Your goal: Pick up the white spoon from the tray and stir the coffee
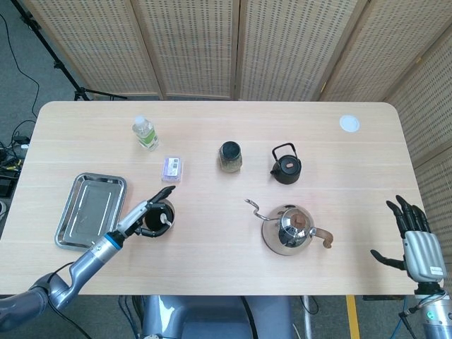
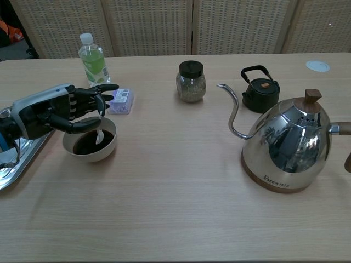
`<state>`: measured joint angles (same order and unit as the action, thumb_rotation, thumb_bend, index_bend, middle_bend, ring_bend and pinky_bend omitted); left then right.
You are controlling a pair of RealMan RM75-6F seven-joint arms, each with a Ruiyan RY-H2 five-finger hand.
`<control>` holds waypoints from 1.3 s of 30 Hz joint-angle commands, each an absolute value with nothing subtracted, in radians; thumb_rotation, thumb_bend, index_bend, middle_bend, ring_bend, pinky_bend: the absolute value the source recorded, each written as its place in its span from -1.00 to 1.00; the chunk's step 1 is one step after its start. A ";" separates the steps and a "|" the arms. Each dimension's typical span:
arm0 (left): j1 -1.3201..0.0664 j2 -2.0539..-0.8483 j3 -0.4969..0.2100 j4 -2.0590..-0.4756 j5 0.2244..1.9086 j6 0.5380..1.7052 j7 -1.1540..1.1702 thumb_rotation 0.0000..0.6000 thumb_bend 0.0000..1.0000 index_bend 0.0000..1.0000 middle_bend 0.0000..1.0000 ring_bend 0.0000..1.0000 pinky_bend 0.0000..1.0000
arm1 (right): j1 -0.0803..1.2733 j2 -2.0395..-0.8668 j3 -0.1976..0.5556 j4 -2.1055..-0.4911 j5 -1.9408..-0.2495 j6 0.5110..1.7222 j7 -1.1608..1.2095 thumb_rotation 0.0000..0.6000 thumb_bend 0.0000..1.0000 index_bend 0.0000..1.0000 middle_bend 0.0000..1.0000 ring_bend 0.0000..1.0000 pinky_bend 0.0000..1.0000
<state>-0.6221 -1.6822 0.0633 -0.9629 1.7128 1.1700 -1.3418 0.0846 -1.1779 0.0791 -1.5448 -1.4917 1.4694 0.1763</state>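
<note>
My left hand sits over the round cream bowl of dark coffee, pinching the small white plastic spoon between thumb and a finger while the other black fingers stretch out past the bowl's far rim. The spoon hangs downward from my grip with its lower end at the coffee; I cannot tell how deep it goes, if it dips in at all. In the head view the same hand covers the near-left part of the bowl, and the spoon shows as a pale spot at the bowl's right side.

Just behind my wrist, on the side away from the bowl, lies the shiny rectangular metal tray on the light wooden table. Beyond my fingertips is a small purple packet, and further past it a clear plastic bottle with a green label.

My right hand is well apart from all this, at the table's near right corner, fingers spread and holding nothing. Between the two hands stands a polished steel gooseneck kettle.
</note>
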 commanded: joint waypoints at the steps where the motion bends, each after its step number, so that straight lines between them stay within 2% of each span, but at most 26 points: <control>1: -0.631 -1.697 0.068 -0.947 1.706 1.161 -1.345 1.00 -0.05 0.32 -1.00 -1.00 -1.00 | 0.085 -1.178 0.080 -1.544 -1.490 1.468 0.177 1.00 -1.00 -0.87 -1.00 -1.00 -1.00; 12: -0.641 -1.747 0.083 -0.881 1.691 1.157 -1.363 1.00 -0.03 0.33 -1.00 -1.00 -1.00 | 0.088 -1.178 0.081 -1.540 -1.482 1.459 0.179 1.00 -1.00 -0.87 -1.00 -1.00 -1.00; 39: -0.656 -1.842 0.063 -0.747 1.642 1.156 -1.385 1.00 -0.01 0.36 -1.00 -1.00 -1.00 | 0.096 -1.176 0.086 -1.533 -1.466 1.439 0.194 1.00 -1.00 -0.87 -1.00 -1.00 -1.00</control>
